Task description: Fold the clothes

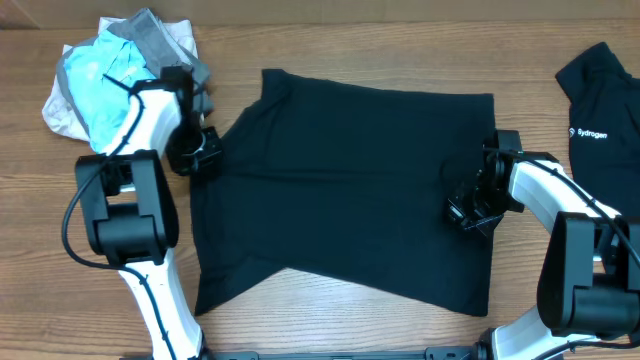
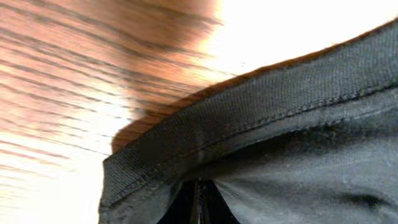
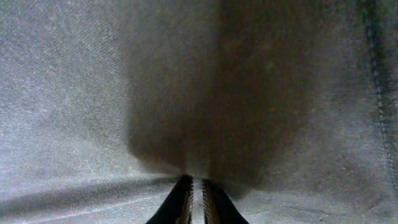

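Observation:
The plain black garment (image 1: 345,190) lies spread over the middle of the table. My left gripper (image 1: 205,150) is at its left edge, shut on the hemmed edge of the fabric (image 2: 249,118), with the jaws (image 2: 199,202) pinching cloth. My right gripper (image 1: 470,205) is at the garment's right side, and its jaws (image 3: 194,199) are shut on a fold of the black fabric (image 3: 93,93). No white neck tag shows.
A light-blue, grey and beige bundle (image 1: 115,70) lies at the back left beside my left arm. A black garment with white "Sydrogen" lettering (image 1: 600,100) lies at the back right. The wooden table (image 1: 40,240) shows bare at the front left.

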Action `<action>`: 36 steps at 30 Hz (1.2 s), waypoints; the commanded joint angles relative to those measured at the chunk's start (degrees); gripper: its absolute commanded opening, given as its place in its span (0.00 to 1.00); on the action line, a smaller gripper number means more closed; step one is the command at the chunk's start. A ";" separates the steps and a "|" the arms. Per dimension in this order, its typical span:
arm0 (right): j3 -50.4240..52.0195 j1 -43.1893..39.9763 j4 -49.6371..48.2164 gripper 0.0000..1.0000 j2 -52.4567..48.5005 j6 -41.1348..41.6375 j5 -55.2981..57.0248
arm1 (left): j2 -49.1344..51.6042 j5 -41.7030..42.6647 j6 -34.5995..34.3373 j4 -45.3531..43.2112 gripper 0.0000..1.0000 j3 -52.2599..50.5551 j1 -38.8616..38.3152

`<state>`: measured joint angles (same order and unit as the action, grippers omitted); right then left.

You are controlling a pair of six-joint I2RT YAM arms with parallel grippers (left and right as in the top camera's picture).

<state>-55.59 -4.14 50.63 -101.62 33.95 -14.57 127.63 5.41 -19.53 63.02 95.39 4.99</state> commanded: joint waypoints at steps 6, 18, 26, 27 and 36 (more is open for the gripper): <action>1.66 -0.20 -0.76 0.11 -0.31 0.61 2.56 | 3.08 -3.89 -1.07 3.78 0.04 4.04 0.22; 1.64 -0.20 -2.14 0.13 -0.31 0.61 2.51 | -6.51 -3.61 -1.07 3.61 0.10 13.55 -11.26; 1.66 -0.20 -1.46 0.19 -0.31 0.52 2.49 | -3.96 -9.11 0.50 -8.46 0.67 13.57 -22.64; 1.66 -0.20 -1.22 0.19 -0.31 0.33 2.49 | -3.23 -10.25 0.52 -9.81 0.68 13.57 -23.02; 1.66 -0.20 -0.68 0.19 -0.31 0.13 2.49 | 1.64 -13.38 6.60 -18.43 0.64 13.57 -19.87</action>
<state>-55.37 -4.14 50.06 -101.30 34.46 -15.09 127.00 -5.17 -16.99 45.76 108.49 -17.10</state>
